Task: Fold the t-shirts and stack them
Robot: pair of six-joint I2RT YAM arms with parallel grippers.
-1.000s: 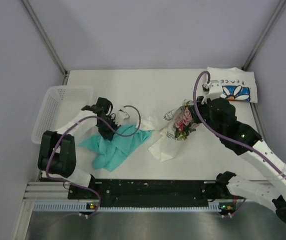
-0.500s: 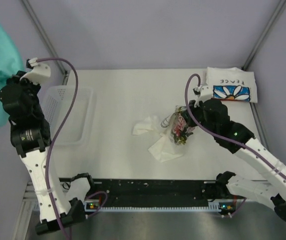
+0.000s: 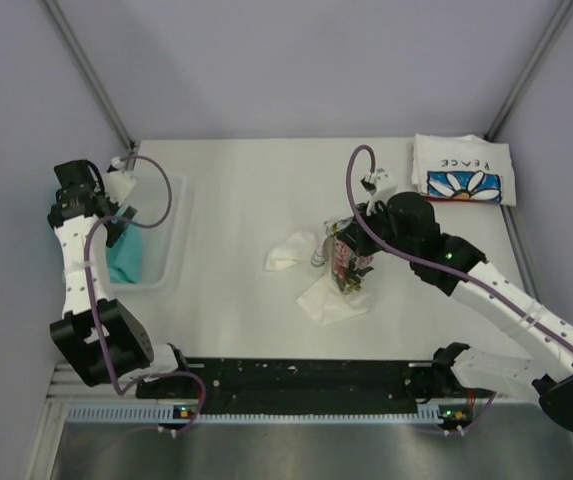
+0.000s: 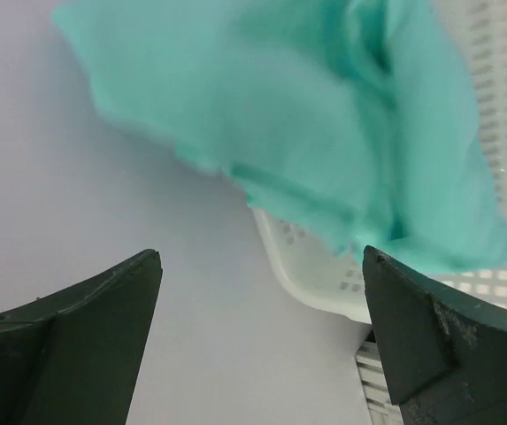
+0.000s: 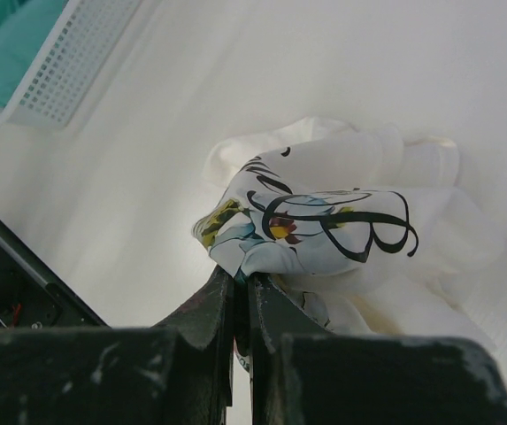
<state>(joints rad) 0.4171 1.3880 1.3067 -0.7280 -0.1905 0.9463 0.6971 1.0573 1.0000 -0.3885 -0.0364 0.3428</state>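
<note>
At table centre, right gripper (image 5: pixel 240 285) clamped on floral t-shirt (image 3: pixel 331 300), cloth trailing toward near edge; over basket (image 3: pixel 173 240), left gripper (image 4: pixel 260 257) spread wide, teal t-shirt (image 3: pixel 126 257) free, long axis near-far.

The teal tee (image 3: pixel 126 258) has gone from the table (image 3: pixel 236 180) into the basket (image 3: pixel 174 235), seemingly dropped by the left gripper (image 4: pixel 260 257), now spread wide. The right gripper (image 5: pixel 241 282) has dragged the flower tee (image 5: pixel 324 221) slightly leftward.
</note>
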